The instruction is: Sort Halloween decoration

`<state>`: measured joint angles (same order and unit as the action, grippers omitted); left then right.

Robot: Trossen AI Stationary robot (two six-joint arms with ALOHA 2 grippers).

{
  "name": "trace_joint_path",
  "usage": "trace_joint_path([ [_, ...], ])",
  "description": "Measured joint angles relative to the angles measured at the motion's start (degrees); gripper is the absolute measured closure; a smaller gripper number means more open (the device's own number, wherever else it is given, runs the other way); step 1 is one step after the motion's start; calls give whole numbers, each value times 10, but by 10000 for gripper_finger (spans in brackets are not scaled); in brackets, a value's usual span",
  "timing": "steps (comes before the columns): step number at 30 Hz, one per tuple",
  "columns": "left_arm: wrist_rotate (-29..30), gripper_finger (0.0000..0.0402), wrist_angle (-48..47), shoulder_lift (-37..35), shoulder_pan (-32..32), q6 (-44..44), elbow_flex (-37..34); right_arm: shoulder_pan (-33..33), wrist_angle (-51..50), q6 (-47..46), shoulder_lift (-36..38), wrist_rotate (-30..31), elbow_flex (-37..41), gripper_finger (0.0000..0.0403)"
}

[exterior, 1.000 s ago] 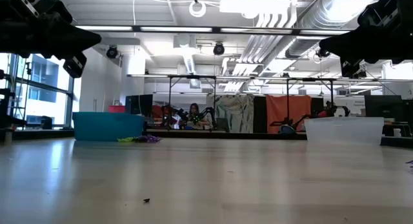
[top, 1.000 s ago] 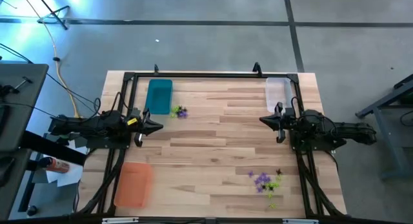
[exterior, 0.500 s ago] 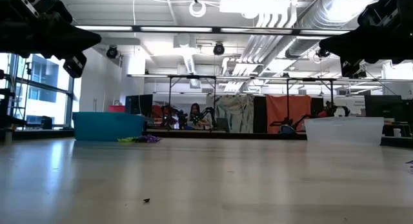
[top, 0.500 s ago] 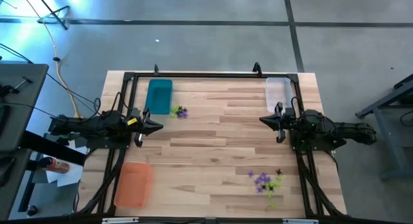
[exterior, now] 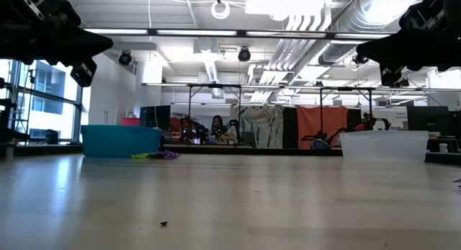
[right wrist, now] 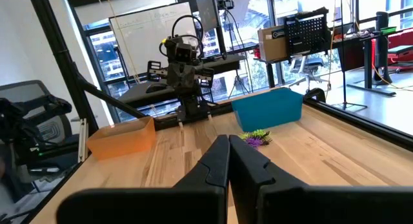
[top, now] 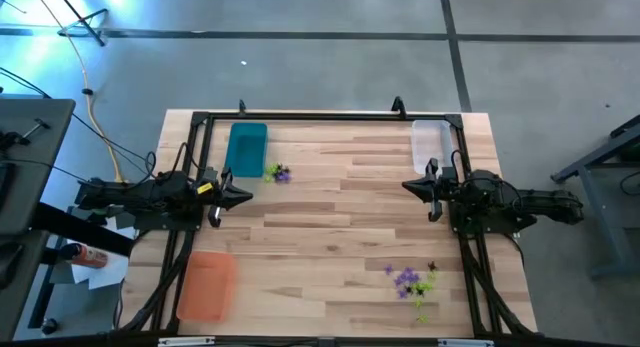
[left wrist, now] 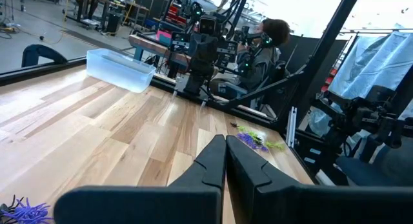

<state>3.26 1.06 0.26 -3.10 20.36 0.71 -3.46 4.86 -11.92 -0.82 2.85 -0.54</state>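
With my left gripper (top: 245, 197) and right gripper (top: 408, 186) both pinched shut and empty, the tiny spiky trinkets, heaped lower right (top: 412, 281) and by the teal tray (top: 246, 149) upper left (top: 279, 173), could easily scatter if nudged.

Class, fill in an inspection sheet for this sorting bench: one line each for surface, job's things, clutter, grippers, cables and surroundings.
Surface: wooden table, inside a black frame.
Job's things: small pile of trinkets beside the teal tray; bigger pile of purple, green and dark pieces at the near right. Clear tray at far right, orange tray at near left.
Clutter: one tiny dark speck lying alone on the wood.
Grippers: left gripper and right gripper both shut, holding nothing, raised at their own sides.
Cables: yellow cable on the floor, left of the table.
Surroundings: a person seated far behind; grey floor.
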Motion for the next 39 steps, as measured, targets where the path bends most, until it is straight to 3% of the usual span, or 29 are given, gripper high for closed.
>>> trace_joint_path([
  [34,0,402,0,0,0,0,0,0,11,-2,0,2,0,402],
  [39,0,402,0,0,0,0,0,0,94,-199,0,35,0,402],
])
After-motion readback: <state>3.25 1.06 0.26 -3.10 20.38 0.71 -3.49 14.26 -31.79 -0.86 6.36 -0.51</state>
